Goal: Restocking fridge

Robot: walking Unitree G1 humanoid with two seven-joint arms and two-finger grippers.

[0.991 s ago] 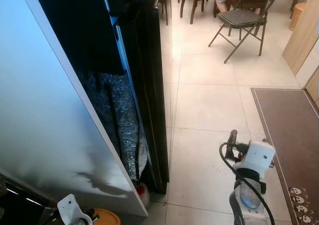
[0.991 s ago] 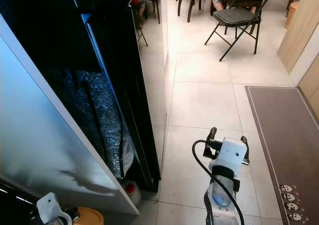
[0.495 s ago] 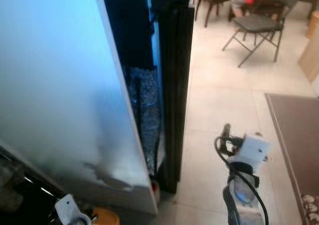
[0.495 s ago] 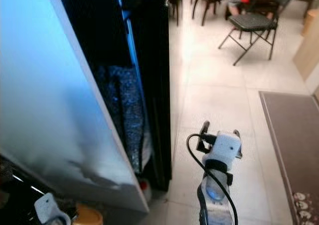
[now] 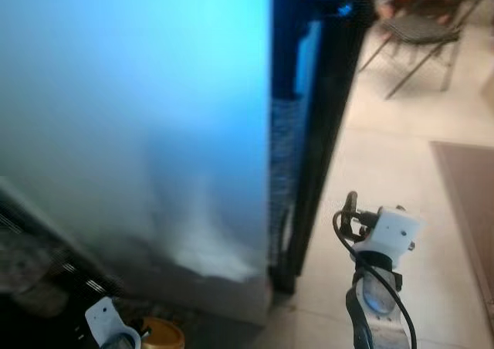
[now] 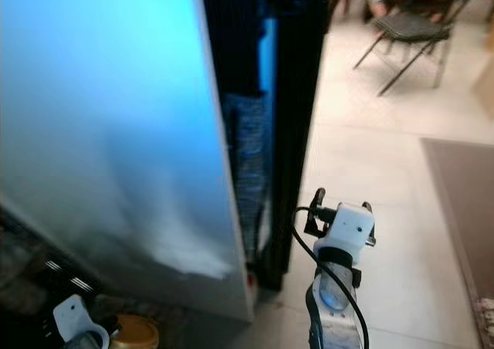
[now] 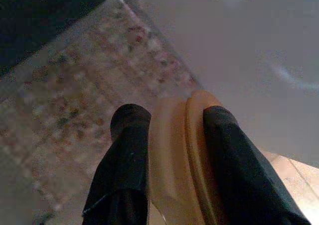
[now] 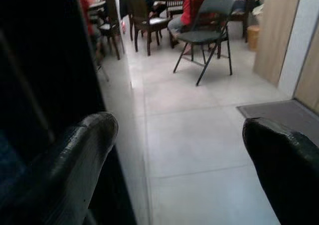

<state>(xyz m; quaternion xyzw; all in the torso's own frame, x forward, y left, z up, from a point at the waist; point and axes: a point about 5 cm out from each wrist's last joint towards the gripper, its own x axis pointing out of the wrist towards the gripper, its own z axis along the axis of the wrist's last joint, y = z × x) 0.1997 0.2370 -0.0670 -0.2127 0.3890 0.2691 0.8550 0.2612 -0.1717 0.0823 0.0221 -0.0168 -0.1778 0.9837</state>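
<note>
A: Which arm carries the stock?
B: The left gripper (image 7: 172,135), at 7 o'clock in the head views, is clamped across a tan lidded container (image 7: 182,150), one finger (image 7: 127,155) on each side, its round axis running from finger to finger.

A: And the right gripper (image 8: 179,150)?
B: At 5 o'clock, fingers spread and holding nothing.

A: Where is the fridge?
B: The pale fridge door (image 5: 131,117) rises from 9 to 12 o'clock above the container; a dark gap (image 6: 241,40) lies beyond at 12, so the left arm is judged nearer.

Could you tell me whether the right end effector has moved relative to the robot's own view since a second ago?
No. The right end effector sits at much the same low spot in the head view; the fridge door and folding chair shifted because the camera turned.
</note>
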